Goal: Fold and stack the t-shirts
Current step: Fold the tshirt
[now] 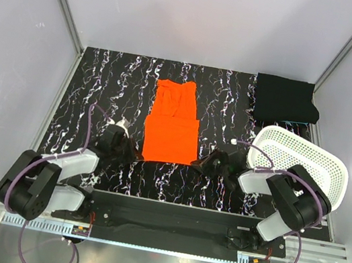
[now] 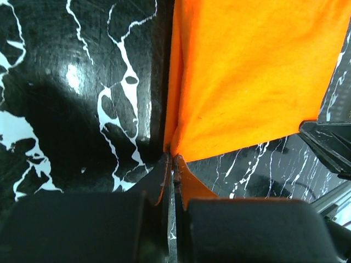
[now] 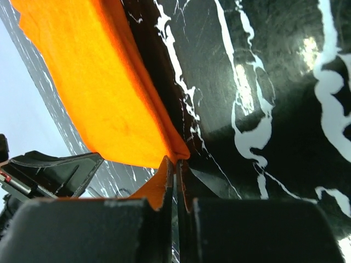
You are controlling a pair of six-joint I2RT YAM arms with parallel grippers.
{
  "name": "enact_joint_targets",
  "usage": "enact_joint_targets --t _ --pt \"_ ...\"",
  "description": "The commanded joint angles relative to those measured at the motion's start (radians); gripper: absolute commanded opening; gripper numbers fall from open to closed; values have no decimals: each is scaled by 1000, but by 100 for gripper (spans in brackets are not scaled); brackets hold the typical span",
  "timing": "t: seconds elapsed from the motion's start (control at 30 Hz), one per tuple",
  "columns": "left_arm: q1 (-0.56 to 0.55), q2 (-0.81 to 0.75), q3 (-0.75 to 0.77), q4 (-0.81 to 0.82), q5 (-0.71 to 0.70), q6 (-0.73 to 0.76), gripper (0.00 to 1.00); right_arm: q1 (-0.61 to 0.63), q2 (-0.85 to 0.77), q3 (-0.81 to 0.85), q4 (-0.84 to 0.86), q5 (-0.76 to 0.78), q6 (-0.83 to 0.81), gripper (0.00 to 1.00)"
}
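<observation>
The orange t-shirt lies flat as a long narrow strip in the middle of the black marble table. My left gripper is shut on its near left corner; in the left wrist view the fingertips pinch the corner of the orange cloth. My right gripper is shut on the near right corner; in the right wrist view the tips pinch the folded edge of the shirt. Both corners are low, at the table. The black t-shirt lies folded at the back right.
A white perforated basket lies tilted at the right edge, just behind my right arm. Grey walls close in the table on the left, back and right. The table is bare left of the orange shirt.
</observation>
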Motion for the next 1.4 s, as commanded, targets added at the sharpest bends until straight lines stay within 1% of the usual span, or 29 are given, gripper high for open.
enact_joint_targets --t 0.0,0.07,0.13,0.17,0.2,0.23,0.27,0.3,0.33,0.37,0.43,0.47,0.53,0.63,0.73,0.83,0.97,1.07,1.2,1.23,1.3,1.37 --pt "-15 -50 -14 -50 -43 39 0 2 -40 -36 -64 27 -67 0" --pt "-38 -84 1 -103 -47 54 0 3 -105 -43 -103 27 -104 0" --pt "-58 -169 16 -166 -55 59 0 2 -155 -40 -191 29 -132 0" --pt "-85 -239 21 -215 -61 57 0 2 -214 -40 -244 30 -150 0" --pt "-96 -274 30 -241 -75 56 0 6 -246 -39 -271 29 -156 0" --pt "-110 -310 35 -298 -81 41 0 11 -323 -36 -301 32 -169 0" --pt "-113 -371 46 -333 -90 30 0 23 -366 -30 -379 41 -188 0" --pt "-116 -399 62 -353 -80 22 0 28 -415 -22 -416 52 -195 0" --pt "-124 -425 73 -385 -70 13 0 32 -508 -17 -444 67 -205 0" --pt "-128 -466 84 -404 -63 8 0 34 -555 -11 -543 69 -218 0" --pt "-148 -500 121 -450 -50 -1 0 39 -671 19 -629 78 -236 0" --pt "-154 -523 130 -462 -46 -4 0 40 -702 30 -694 75 -241 0" --pt "-174 -543 155 -478 -31 -21 0 42 -773 52 -731 60 -244 0" --pt "-187 -557 191 -484 -38 -25 0 42 -810 68 -756 47 -242 0" --pt "-185 -533 234 -487 -66 -1 0 42 -791 99 -768 70 -264 0" --pt "-185 -464 294 -486 -96 39 0 42 -732 145 -769 107 -316 0" --pt "-174 -335 398 -486 -164 94 0 40 -657 232 -771 173 -386 0" --pt "-128 -235 490 -475 -161 123 0 22 -566 327 -771 207 -455 0" --pt "-44 -109 616 -443 -81 136 0 -44 -430 493 -765 163 -535 0" --pt "-12 -85 639 -432 -70 142 0 -58 -369 524 -759 143 -575 0" --pt "16 -11 705 -418 -38 146 0 -102 -302 614 -759 84 -597 0" --pt "56 82 757 -403 -2 154 0 -136 -218 665 -757 26 -613 0"
